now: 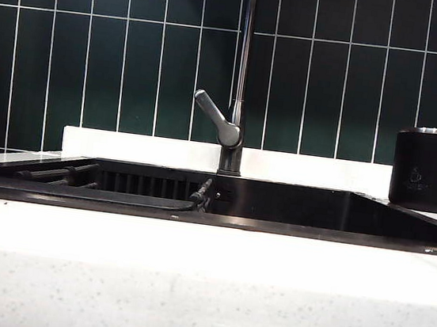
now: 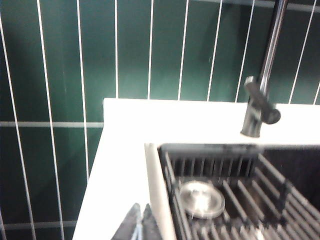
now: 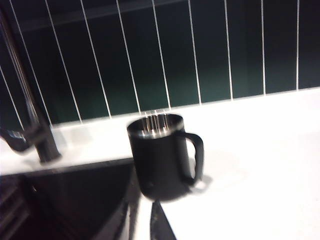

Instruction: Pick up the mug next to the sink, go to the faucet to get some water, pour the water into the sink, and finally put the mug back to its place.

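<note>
Mug [image 3: 161,155] upright on counter beside sink [image 1: 293,206], untouched — handle away from faucet [image 1: 234,125]. Right gripper [image 3: 141,220] just short of it, parted, empty, probably lining up. Left gripper [image 2: 139,224] clenched over far rim — idle.

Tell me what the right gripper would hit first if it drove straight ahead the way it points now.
Most likely the mug. In its wrist view the right gripper has its jaws apart, aimed at the mug's base on the countertop beside the sink. The picture is blurred, so depth is uncertain.
</note>
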Robot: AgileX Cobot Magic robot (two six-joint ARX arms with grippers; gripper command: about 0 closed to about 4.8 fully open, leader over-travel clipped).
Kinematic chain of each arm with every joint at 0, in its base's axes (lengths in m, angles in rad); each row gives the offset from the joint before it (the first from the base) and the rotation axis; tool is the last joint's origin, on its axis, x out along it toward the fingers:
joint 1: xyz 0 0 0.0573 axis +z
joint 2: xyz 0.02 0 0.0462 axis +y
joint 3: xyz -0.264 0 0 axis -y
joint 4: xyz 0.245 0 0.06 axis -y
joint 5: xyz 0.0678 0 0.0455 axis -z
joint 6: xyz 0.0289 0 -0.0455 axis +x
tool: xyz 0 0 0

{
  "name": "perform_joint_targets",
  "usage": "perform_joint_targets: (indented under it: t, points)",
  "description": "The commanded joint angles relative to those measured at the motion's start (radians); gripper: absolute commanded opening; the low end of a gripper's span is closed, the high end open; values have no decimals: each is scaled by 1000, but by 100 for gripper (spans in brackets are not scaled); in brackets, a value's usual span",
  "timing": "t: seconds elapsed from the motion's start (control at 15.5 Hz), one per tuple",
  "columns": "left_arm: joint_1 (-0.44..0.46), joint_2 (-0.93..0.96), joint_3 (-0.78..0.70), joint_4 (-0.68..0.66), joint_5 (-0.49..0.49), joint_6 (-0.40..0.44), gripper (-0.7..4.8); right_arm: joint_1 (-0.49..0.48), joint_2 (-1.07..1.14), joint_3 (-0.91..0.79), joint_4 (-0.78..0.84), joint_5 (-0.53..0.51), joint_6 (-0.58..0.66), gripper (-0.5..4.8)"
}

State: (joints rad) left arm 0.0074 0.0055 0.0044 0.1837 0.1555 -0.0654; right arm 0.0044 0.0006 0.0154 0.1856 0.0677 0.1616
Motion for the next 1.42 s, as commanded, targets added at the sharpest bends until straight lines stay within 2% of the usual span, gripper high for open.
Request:
perform_joint_targets:
  t: [0.06,0.32,0.39,0.52,0.58,0.71,0.84,0.9,0.97,1.03,1.1,1.16,1.29,1.36,1.42]
  points:
    - [-1,1,35,53,34,-21,-4,1,4,133,-93,1,-18,72]
    - [-1,3,118,20,50,-19,9,1,71,266,-202,-1,-141,71]
    - [-1,35,188,-19,51,-13,28,1,127,319,-211,-1,-143,71]
    - [-1,123,276,-17,51,0,27,1,217,400,-211,-2,-143,72]
    - [-1,213,351,-16,90,5,27,0,285,470,-211,-13,-143,72]
    - [-1,362,450,-5,196,5,27,0,383,550,-155,-146,-143,77]
    - [-1,497,508,57,276,0,26,0,466,563,-24,-285,-140,77]
    - [-1,548,521,96,294,-3,26,0,495,563,15,-314,-139,77]
    - [-1,588,532,120,298,-7,26,0,520,563,25,-301,-139,76]
    - [-1,650,544,148,294,-6,26,0,569,563,16,-193,-140,87]
    - [-1,693,544,171,294,6,26,0,609,563,7,-106,-140,130]
    - [-1,731,544,188,294,6,27,0,652,563,-3,-38,-140,131]
    - [-1,826,544,241,295,5,27,1,772,563,-5,39,-144,150]
    - [-1,886,544,285,295,6,28,1,846,563,3,46,-144,173]
    - [-1,939,544,322,306,6,30,1,917,563,6,46,-144,173]
